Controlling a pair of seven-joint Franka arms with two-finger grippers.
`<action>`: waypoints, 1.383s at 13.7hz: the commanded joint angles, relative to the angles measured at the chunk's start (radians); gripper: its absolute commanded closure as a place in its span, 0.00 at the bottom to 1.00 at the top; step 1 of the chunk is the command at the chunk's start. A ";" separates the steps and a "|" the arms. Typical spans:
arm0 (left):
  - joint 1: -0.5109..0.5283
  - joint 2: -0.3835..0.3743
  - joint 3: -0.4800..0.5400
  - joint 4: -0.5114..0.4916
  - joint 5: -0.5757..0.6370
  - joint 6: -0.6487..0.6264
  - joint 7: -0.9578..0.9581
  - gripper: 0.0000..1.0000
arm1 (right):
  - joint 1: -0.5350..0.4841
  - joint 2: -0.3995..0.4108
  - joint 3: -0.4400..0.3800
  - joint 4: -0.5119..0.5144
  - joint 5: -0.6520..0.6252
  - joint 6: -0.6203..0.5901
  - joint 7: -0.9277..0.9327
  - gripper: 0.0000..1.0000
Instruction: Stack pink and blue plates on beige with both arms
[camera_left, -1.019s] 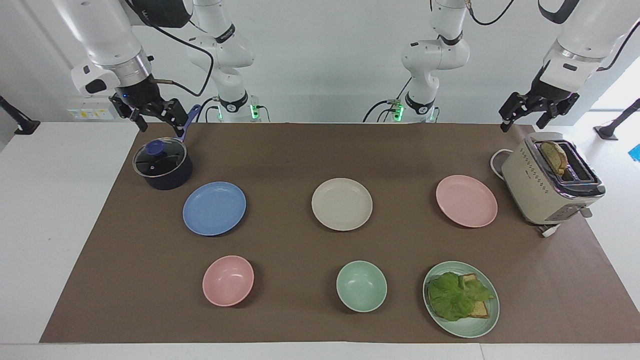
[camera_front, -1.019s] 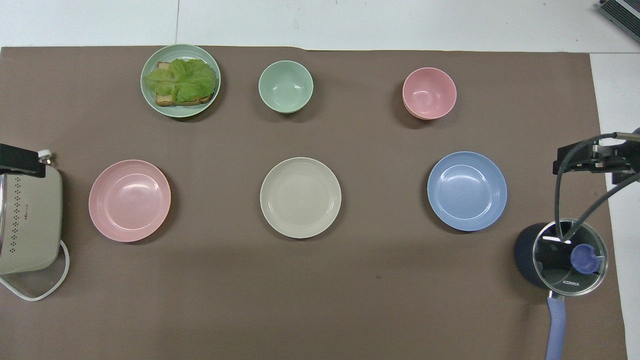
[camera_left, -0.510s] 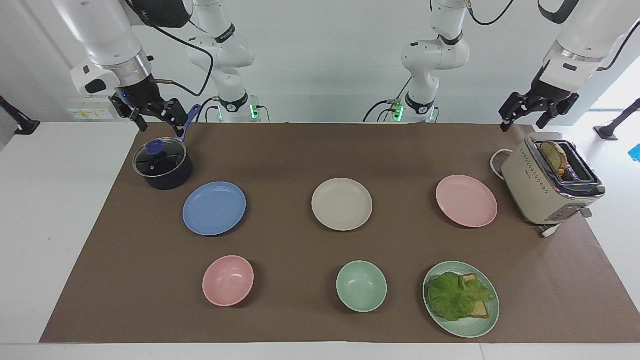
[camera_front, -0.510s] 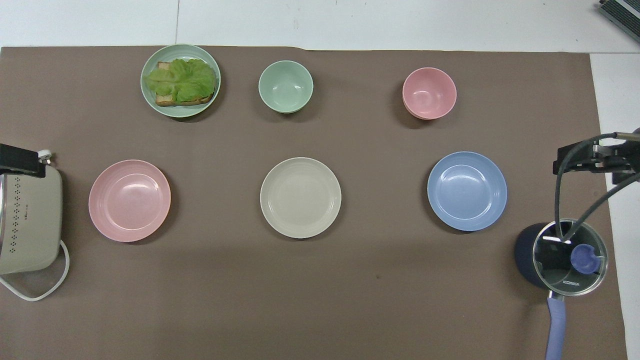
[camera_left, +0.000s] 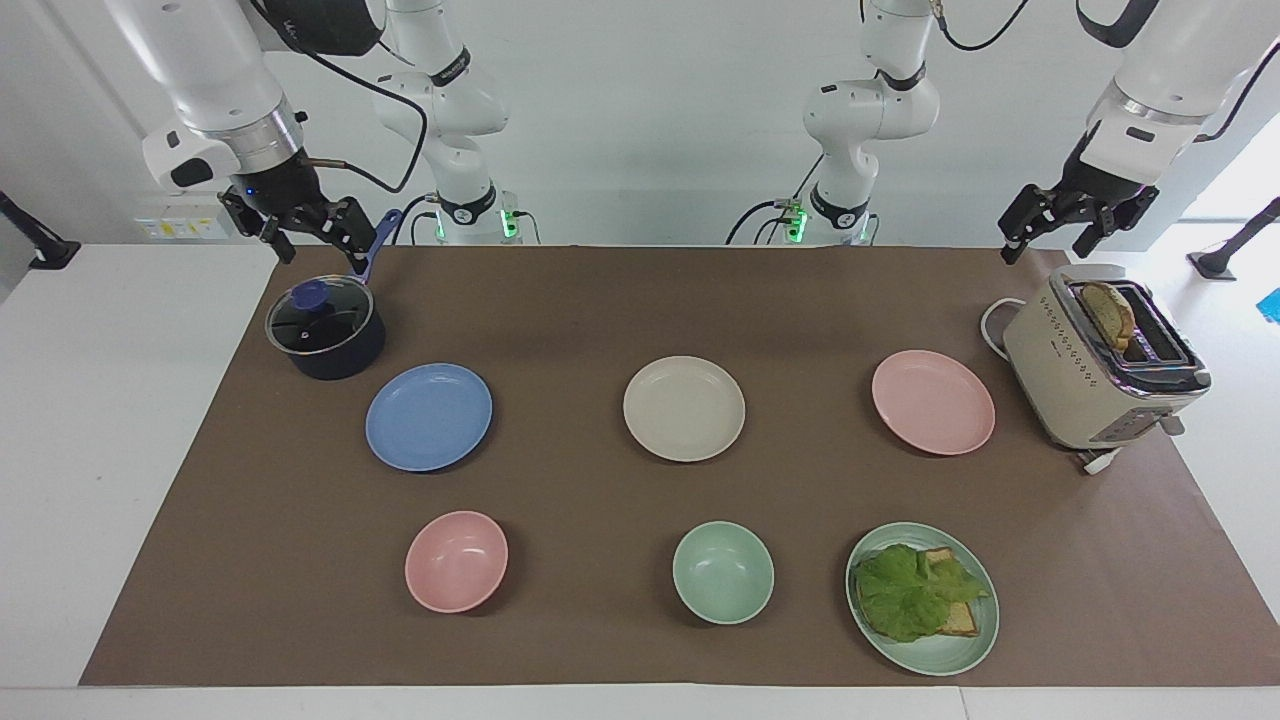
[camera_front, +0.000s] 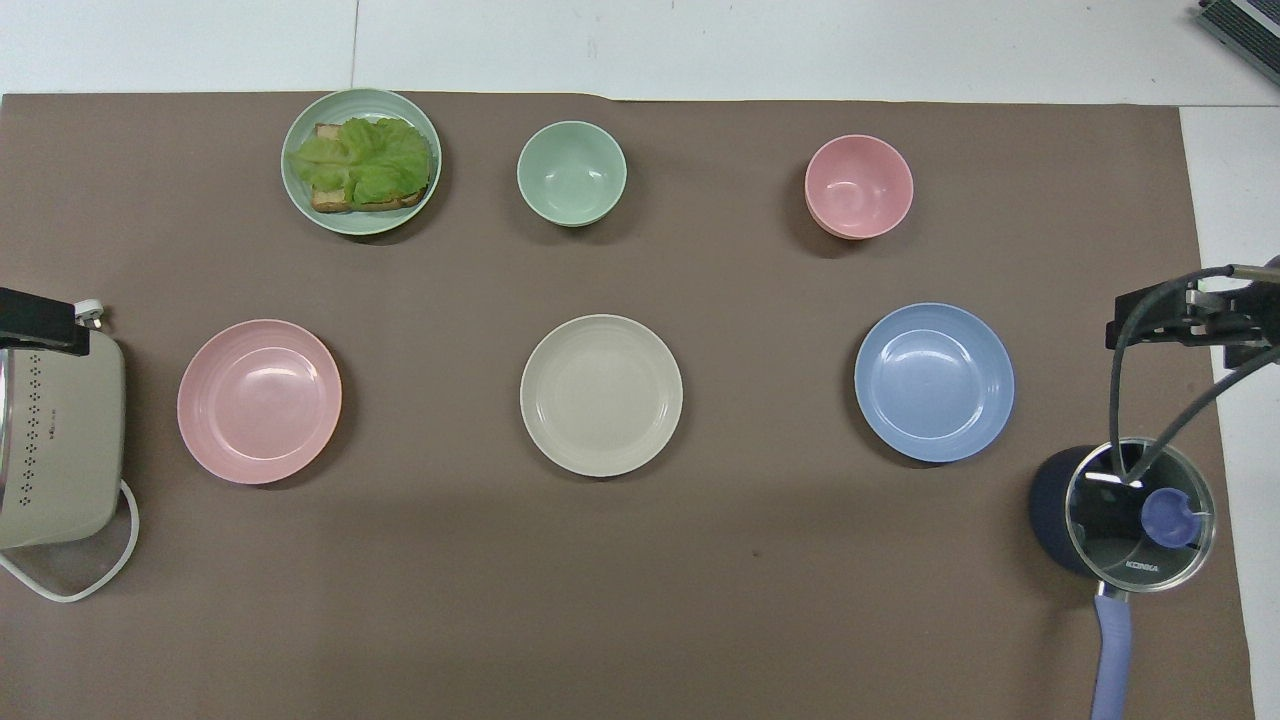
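Nearest the robots, the right pincer (camera_left: 307, 238) is held in the air near the blue plate's edge, beyond the blue handle of a dark blue saucepan with a glass lid (camera_left: 325, 327), at the right arm's end of the table; its fingers are spread wide and nothing is gripped. The left pincer (camera_left: 1072, 225) is held in the air above a boxy cream toaster (camera_left: 1095, 365) at the left arm's end, likewise spread wide and empty. A slice of bread is seen standing in one of the toaster's slots.

Farther from the robots, a row of three equal plates is laid out on the brown paper mat (camera_left: 560, 300) that covers the table. The shallow round medium blue plate (camera_left: 429, 416) is set just beside the saucepan, toward the right arm's end. The shallow round cream-beige plate (camera_left: 684, 408) is placed in the middle of the row, well apart from both others. The shallow round pastel pink plate (camera_left: 933, 402) is set near the toaster, toward the left arm's end. All three are lying flat, and nothing is stacked on any of them.

Farthest from the robots, a second row is seen: a small deep pink bowl (camera_left: 456, 561), a small deep pale green bowl (camera_left: 723, 572), and a pale green plate (camera_left: 955, 655) on which lettuce and toast are laid.
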 joint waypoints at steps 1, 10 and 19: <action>0.007 -0.020 0.002 -0.054 0.002 -0.004 0.005 0.00 | -0.011 0.007 0.005 0.012 -0.007 -0.005 -0.028 0.00; 0.060 -0.014 0.000 -0.462 0.004 0.381 0.021 0.00 | -0.009 0.007 0.005 0.010 -0.007 -0.005 -0.028 0.00; 0.123 0.167 0.002 -0.526 0.004 0.613 0.064 0.00 | -0.011 0.006 0.005 0.010 -0.007 -0.005 -0.028 0.00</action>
